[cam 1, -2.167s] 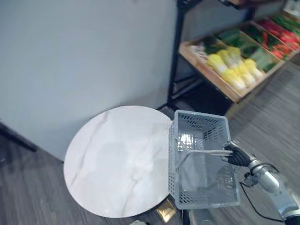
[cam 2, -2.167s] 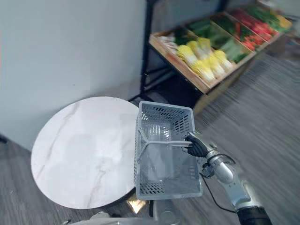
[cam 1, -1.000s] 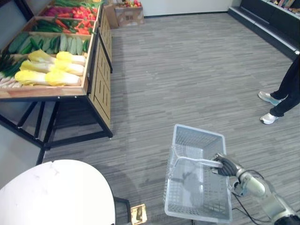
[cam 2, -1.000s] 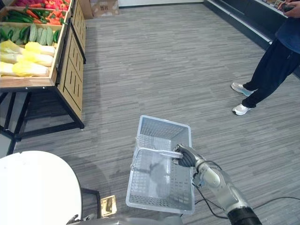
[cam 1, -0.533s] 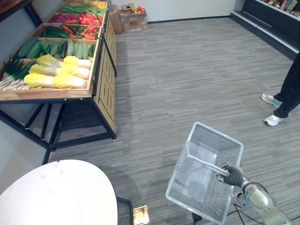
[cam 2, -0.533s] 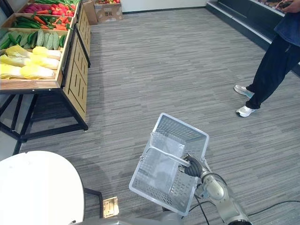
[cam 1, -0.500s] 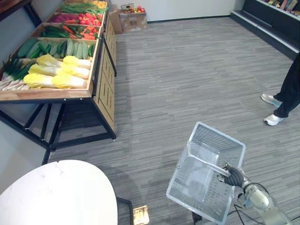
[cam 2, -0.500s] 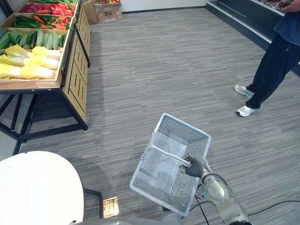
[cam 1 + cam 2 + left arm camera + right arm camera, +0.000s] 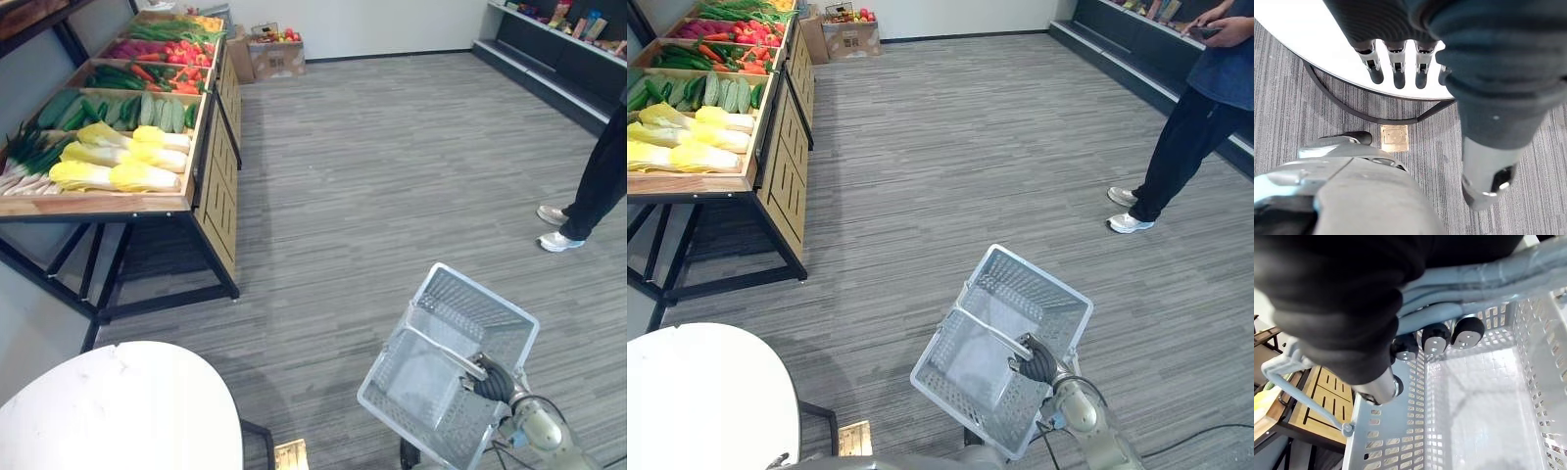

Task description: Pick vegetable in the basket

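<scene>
We carry the empty pale grey plastic basket [image 9: 1043, 279] by its handle [image 9: 989, 326] in our curled right hand [image 9: 1036, 364], left hand [image 9: 1396, 68] slack-fingered, while the yellow and green vegetables [image 9: 108, 147] lie side by side on the wooden stand [image 9: 98, 204].

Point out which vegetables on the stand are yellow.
The cabbages in the stand's nearest bin: pale yellow, while the cucumbers behind are green and the red produce lies beyond.

One grey basket [image 9: 429, 421], one round white bench [image 9: 118, 411], one wooden stand [image 9: 217, 186] — its vegetables [image 9: 113, 174] lie too bunched to count. One cardboard box [image 9: 274, 59], one brass floor plate [image 9: 291, 455], one person [image 9: 1195, 108] — two white shoes [image 9: 1132, 223].
</scene>
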Controlling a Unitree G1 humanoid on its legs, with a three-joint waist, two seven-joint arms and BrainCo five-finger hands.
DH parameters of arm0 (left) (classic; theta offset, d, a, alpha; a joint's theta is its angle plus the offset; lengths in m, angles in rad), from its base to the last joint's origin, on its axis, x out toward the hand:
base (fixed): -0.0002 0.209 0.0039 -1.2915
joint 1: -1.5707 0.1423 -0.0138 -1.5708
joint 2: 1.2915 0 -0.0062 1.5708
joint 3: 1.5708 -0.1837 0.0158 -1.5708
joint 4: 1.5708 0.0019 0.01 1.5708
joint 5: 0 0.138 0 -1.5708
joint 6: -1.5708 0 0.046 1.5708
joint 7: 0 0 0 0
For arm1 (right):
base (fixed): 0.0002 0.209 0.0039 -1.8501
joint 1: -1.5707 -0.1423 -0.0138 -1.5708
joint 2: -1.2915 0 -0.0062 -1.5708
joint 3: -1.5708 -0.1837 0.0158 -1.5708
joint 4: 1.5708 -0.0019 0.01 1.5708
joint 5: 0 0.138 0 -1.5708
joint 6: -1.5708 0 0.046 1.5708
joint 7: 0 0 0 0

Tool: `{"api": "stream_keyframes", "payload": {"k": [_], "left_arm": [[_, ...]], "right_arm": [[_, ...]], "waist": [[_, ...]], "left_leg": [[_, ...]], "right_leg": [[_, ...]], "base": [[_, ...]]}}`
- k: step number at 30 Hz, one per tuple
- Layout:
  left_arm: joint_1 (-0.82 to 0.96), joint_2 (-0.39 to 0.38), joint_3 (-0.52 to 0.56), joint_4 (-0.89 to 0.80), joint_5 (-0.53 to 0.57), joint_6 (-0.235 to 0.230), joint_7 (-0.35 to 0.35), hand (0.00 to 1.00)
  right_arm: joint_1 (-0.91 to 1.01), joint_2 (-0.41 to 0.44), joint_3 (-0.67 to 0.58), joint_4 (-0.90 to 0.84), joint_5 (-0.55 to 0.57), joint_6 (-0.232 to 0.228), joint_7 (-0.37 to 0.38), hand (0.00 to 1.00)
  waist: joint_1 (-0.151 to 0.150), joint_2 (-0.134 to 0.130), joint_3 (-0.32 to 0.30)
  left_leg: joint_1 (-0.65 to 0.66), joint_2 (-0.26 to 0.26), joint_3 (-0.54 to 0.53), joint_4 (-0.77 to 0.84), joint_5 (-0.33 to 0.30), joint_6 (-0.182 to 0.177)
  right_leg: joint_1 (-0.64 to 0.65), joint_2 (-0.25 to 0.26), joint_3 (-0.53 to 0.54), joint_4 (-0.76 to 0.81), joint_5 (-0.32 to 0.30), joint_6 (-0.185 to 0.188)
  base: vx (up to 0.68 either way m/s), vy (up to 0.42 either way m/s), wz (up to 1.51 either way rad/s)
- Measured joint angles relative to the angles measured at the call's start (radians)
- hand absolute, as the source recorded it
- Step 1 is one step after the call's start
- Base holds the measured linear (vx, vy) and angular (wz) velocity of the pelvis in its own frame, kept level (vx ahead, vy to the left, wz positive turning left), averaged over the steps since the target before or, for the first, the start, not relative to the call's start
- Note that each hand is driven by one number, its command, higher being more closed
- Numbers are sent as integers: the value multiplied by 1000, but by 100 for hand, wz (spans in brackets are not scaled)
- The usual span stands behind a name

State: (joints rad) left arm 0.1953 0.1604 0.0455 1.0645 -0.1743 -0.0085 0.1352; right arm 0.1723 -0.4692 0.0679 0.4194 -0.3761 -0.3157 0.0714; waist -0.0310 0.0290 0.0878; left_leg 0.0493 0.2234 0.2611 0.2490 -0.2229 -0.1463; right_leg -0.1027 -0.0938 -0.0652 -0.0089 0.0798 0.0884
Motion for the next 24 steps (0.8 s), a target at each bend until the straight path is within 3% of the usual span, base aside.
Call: {"api": "stream_keyframes", "payload": {"k": [1,2,3,4,5,6,7,8,10,11,12,13,14,17,18,19,21,22,23,24], "left_arm": [[3,0,1,1,0,0,3,0],[18,-8,6,6,1,-2,5,0],[45,4,19,-4,1,-2,4,0],[59,12,26,-4,1,1,4,0],[72,13,40,10,5,14,0,0],[77,11,41,10,9,20,-4,0],[86,-6,44,9,32,25,-9,0],[100,-23,44,9,38,34,-12,0],[106,-41,46,9,40,37,-12,0],[116,-50,47,9,40,39,-12,0],[148,-68,61,6,39,36,-10,0],[159,-64,73,4,40,28,-6,0],[158,-63,83,11,40,22,-1,0],[173,-87,77,10,43,16,-13,0],[171,-74,76,10,53,11,-24,0],[170,-72,76,9,59,9,-25,0],[162,-46,62,9,72,5,-33,0],[158,-34,57,8,73,-3,-33,0],[138,-11,40,6,72,-11,-33,0],[118,10,16,-4,71,-11,-33,0]], "right_arm": [[0,-1,-5,0,0,4,-1,100],[-12,-21,-18,-13,-9,8,-8,100],[-9,-25,-24,-19,-10,8,-7,100],[-1,-23,-23,-24,-10,8,-7,100],[10,-16,-34,-28,-9,15,-8,100],[11,-5,-41,-28,-10,24,-8,100],[11,9,-60,-25,-14,28,-15,100],[9,7,-68,-18,-14,28,-29,100],[5,7,-75,-7,-14,28,-42,100],[5,7,-77,-6,-15,28,-43,100],[-1,1,-79,-3,-17,28,-42,100],[-6,9,-75,-3,-17,29,-42,100],[-3,10,-71,-4,-17,27,-41,100],[-4,8,-61,-4,-17,28,-36,100],[-7,19,-49,-4,-16,27,-32,100],[-9,22,-47,-5,-16,27,-32,100],[6,44,-46,-11,-17,27,-33,100],[8,50,-46,-12,-17,27,-33,100],[14,60,-49,-13,-17,28,-34,100],[17,66,-49,-15,-19,30,-35,100]], "waist": [[0,9,7],[5,56,18],[-9,42,23],[-13,21,22],[-4,9,31],[3,11,34],[8,13,37],[6,23,41],[9,37,43],[11,49,42],[37,77,40],[48,54,48],[52,46,59],[40,59,54],[40,36,37],[40,33,31],[34,13,-18],[33,-1,-21],[21,-32,-21],[10,-53,-21]], "left_leg": [[-23,24,2,58,-12,24],[-48,81,18,128,-91,111],[-42,83,26,172,-142,118],[-34,74,25,194,-150,119],[-61,78,-15,311,-130,153],[-107,77,-50,390,-93,197],[-180,41,-90,469,-84,176],[-226,-20,-87,420,-97,151],[-263,-108,-80,241,-73,144],[-270,-134,-84,119,-32,135],[-281,-125,-108,-20,54,104],[-289,-131,-112,16,81,92],[-310,-118,-119,96,84,88],[-344,-90,-124,194,98,109],[-339,-107,-80,192,77,136],[-339,-113,-72,189,69,137],[-290,-185,-32,108,38,173],[-276,-205,-23,96,29,188],[-247,-240,-21,96,8,220],[-209,-273,-24,90,-4,229]], "right_leg": [[-10,6,-10,54,-21,-3],[-87,21,-66,318,-123,-57],[-137,0,-97,542,-259,-61],[-134,-14,-103,561,-317,-65],[-111,-7,-96,560,-378,-54],[-100,-3,-86,553,-380,-58],[-81,-7,-71,518,-380,-58],[-60,-9,-54,470,-380,-58],[-19,-2,-45,380,-369,-76],[6,14,-42,326,-361,-90],[13,79,-11,336,-358,-92],[5,74,27,373,-377,-109],[6,73,31,395,-364,-98],[44,85,31,395,-385,-90],[38,59,59,396,-400,-77],[36,53,65,395,-404,-73],[54,-6,88,390,-411,-55],[27,-13,112,508,-409,-43],[-30,-28,135,722,-378,3],[-80,-59,134,867,-307,27]], "base": [[-119,-110,-12],[-82,-157,-5],[-34,-203,-2],[17,-184,10],[27,-144,-2],[14,-161,-14],[10,-140,-19],[37,-113,-14],[71,-21,-11],[143,-3,-45],[137,-14,-59],[157,-12,-60],[144,14,-21],[218,118,-8],[267,192,-24],[322,226,-30],[340,207,-17],[491,217,3],[436,157,21],[520,179,32]]}}
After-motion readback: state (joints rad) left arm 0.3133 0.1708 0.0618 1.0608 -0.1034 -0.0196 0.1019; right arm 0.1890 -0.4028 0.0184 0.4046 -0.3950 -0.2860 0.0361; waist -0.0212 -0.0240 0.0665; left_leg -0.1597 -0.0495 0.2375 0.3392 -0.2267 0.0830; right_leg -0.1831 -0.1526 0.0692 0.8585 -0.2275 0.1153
